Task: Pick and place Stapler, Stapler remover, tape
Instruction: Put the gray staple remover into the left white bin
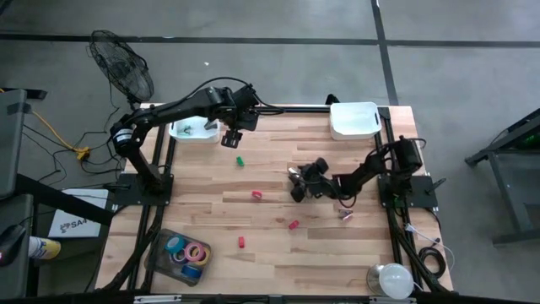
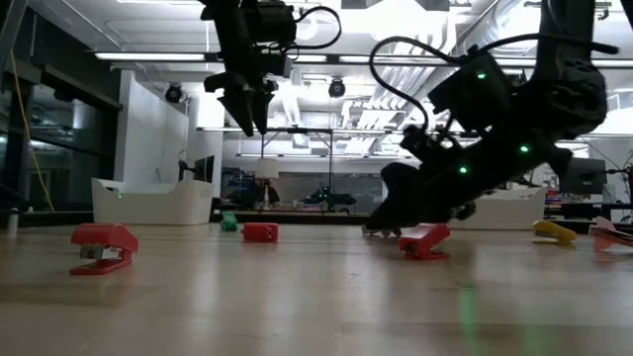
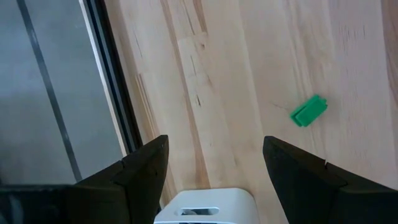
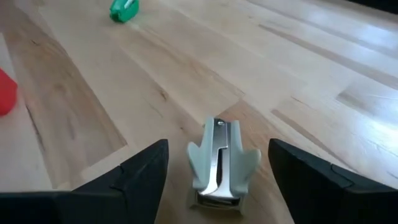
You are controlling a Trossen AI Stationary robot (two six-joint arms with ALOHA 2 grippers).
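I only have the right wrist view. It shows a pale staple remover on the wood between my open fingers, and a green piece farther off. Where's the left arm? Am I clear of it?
Observer: Yes. The left hand hangs above the far left of the table, beside a white bin, well apart from the right hand.
Operator: Is it carrying anything?
Observer: No. The left wrist view shows its fingers open with nothing between them.
Operator: Is there a bin on my side?
Observer: Yes, a second white bin sits at the table's far right corner, beyond your hand.
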